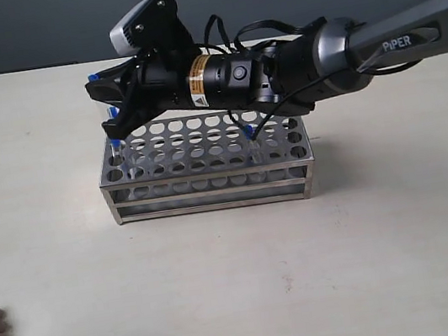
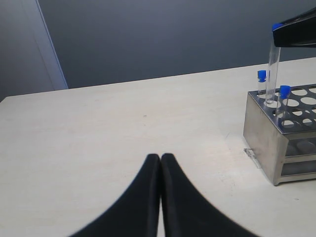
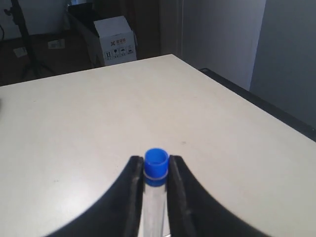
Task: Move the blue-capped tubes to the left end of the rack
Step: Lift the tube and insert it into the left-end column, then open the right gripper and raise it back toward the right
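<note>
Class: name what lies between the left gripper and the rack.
Bare table between the left gripper and the rack, save a small clear scrap at the rack's foot; the left wrist view shows it.

Rack shiny metal; tubes clear, caps blue plastic; table matt.

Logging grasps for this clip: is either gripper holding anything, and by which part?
The right gripper pinches a blue-capped tube at its capped top end; the left gripper is shut on nothing.

Front exterior and left wrist: shared rack
</note>
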`<state>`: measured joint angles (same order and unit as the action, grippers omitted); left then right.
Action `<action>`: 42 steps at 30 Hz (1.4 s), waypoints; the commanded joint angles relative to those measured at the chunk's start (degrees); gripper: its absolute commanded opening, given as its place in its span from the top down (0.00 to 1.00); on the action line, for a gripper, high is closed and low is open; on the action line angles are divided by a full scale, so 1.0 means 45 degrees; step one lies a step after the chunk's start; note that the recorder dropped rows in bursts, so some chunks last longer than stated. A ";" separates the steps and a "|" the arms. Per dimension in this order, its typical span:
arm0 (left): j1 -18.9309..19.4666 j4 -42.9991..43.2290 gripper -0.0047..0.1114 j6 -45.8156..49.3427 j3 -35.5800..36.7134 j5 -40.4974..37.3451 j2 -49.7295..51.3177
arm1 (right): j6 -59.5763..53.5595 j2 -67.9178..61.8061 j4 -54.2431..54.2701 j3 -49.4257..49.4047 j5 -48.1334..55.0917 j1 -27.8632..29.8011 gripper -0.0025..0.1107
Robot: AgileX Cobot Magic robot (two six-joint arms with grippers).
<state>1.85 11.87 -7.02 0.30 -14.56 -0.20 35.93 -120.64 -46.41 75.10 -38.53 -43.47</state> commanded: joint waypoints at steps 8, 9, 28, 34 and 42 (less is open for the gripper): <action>-0.0055 -0.0066 0.95 -0.0009 -0.0068 0.0106 0.0044 | 0.0480 -0.0291 -0.0192 0.0077 0.0127 0.0006 0.98; -0.0055 -0.0066 0.95 -0.0009 -0.0068 0.0106 0.0044 | 0.0499 -0.0386 -0.0221 0.0077 0.0160 0.0006 0.98; -0.0055 -0.0066 0.95 -0.0009 -0.0068 0.0106 0.0044 | 0.1972 -0.0862 -0.1041 0.0077 0.0137 0.0006 0.62; -0.0055 -0.0066 0.95 -0.0009 -0.0068 0.0106 0.0044 | 0.1972 0.0193 -0.1073 0.0077 0.1349 0.0035 0.62; -0.0055 -0.0066 0.95 -0.0009 -0.0068 0.0106 0.0044 | 0.1104 0.3048 -0.1217 -0.1549 0.4900 0.0188 0.62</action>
<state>1.85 11.87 -7.02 0.30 -14.56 -0.20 42.94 -110.68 -52.04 72.01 -19.78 -43.56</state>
